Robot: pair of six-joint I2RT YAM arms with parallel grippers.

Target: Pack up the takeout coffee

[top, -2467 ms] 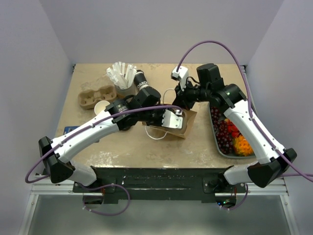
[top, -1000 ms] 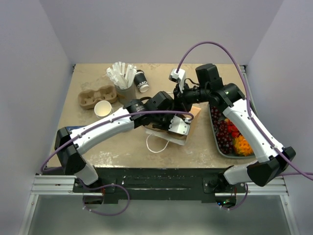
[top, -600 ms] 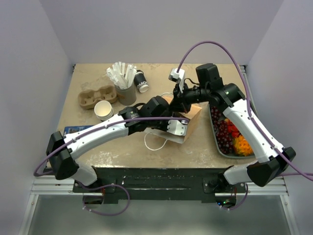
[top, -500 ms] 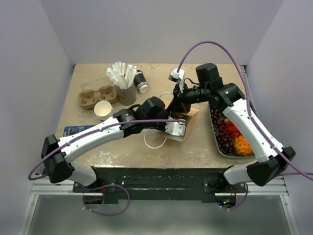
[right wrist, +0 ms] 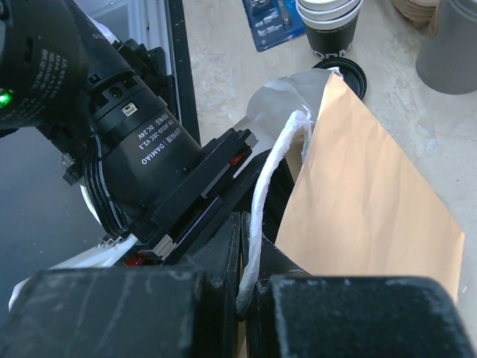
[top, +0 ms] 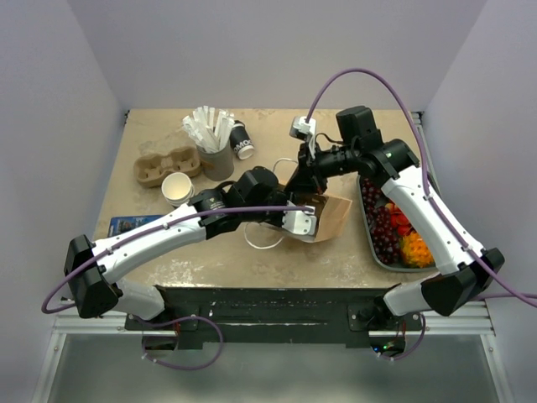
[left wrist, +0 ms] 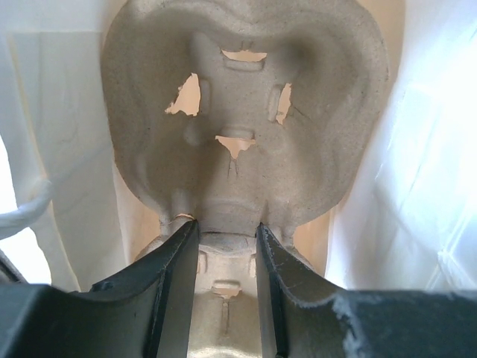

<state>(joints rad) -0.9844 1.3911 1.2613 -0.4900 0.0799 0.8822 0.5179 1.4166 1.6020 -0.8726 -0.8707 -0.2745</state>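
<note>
The takeout coffee (top: 243,143), a small dark cup with a white mark, lies tilted at the back of the table beside the grey holder, away from both grippers. A brown paper bag (top: 333,216) (right wrist: 373,209) stands tilted mid-table. My right gripper (top: 304,175) (right wrist: 250,294) is shut on its white rope handle (right wrist: 277,171) and holds it up. My left gripper (left wrist: 223,242) is inside the bag, shut on the middle ridge of a pulp cup carrier (left wrist: 246,127). From above, only its wrist (top: 298,220) shows at the bag's mouth.
A second pulp carrier (top: 165,165) and a stack of lidless cups (top: 178,188) (right wrist: 328,26) sit at the left, with a loose black lid (right wrist: 346,74) nearby. A grey holder of white sticks (top: 214,138) stands at the back. A fruit tray (top: 369,239) lies right, a blue packet (top: 130,224) front left.
The bag has swung rightward and leans over more with its mouth around my left wrist. The left arm's elbow has drawn back to the left. The right gripper keeps its hold on the handle.
</note>
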